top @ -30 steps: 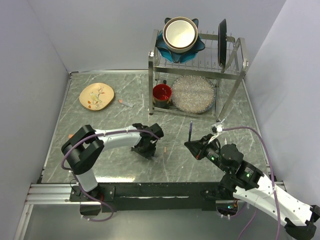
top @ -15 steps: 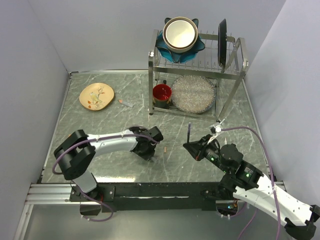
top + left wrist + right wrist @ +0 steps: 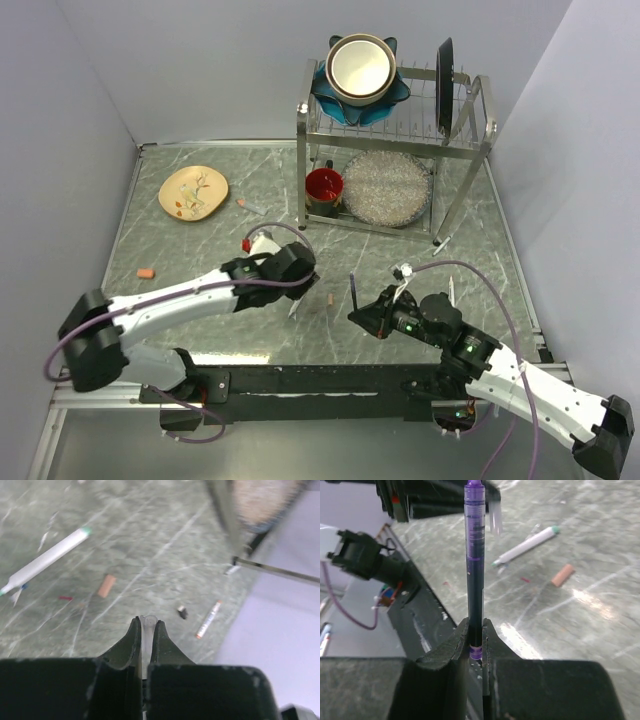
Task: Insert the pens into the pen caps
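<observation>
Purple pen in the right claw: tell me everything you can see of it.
The slim dark purple plastic pen sticks straight out of the shut right claw, one end pinched between its black fingers. The glossy barrel has a lighter purple free end and purple bands at mid-length and near the grip. It is held above the grey-green marbled table, touching only the claw.

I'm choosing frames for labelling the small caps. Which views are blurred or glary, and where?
Left wrist view: the left gripper and its clear cap are crisp, but the table beyond is soft, blurring the salmon cap and white pen. Right wrist view: the purple pen in the right gripper is sharp; bright glare patches sit on the table behind. Top view: evenly lit and sharp.
</observation>
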Motion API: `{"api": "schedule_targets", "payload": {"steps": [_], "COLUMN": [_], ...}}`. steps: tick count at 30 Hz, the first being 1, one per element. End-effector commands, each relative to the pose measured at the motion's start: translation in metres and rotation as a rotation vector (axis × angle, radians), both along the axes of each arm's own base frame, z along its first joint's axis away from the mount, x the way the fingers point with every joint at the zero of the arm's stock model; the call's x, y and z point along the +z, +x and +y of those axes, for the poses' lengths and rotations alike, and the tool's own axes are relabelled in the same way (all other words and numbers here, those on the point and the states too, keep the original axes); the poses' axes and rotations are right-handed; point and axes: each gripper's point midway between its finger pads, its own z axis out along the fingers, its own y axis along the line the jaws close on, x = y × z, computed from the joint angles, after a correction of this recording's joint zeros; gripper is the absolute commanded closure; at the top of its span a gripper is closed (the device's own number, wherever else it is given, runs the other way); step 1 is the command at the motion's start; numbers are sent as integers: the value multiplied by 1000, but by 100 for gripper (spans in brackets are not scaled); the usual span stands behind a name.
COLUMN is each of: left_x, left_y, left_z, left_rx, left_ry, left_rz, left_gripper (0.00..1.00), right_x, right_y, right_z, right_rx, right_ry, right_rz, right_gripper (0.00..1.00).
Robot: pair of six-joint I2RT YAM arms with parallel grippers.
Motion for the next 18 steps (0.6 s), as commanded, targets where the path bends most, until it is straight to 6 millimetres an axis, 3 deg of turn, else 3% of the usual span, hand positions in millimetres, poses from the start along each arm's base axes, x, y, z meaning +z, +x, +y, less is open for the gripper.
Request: {"api": "schedule_targets", "payload": {"steps": [1,8,13,14,16,18], "left_x": [58,86,107,99,112,113], "left_y": [17,12,3,0,-1,-1], "left_z": [-4,5,10,13,15,18], "left_rx": [-50,-179,-244,-255,-240,-230], "left_ry": [-96,-55,-116,-106,-152,-145], "left_rz": [-261,-451,-584,-582,-622,-628], "left_gripper": [99,99,99,99,99,99], "right_x": [33,34,30,32,32,33], "right_y": [-10,-16,-17,-16,-16,-16], "right_z": [17,34,41,41,43,44], "right_rx": [99,189,205,202,203,207], "right_ry": [121,109,103,107,109,110], "right_rz": [-59,-27,-3,-6,1,0], "right_gripper": [100,100,100,100,100,100]}}
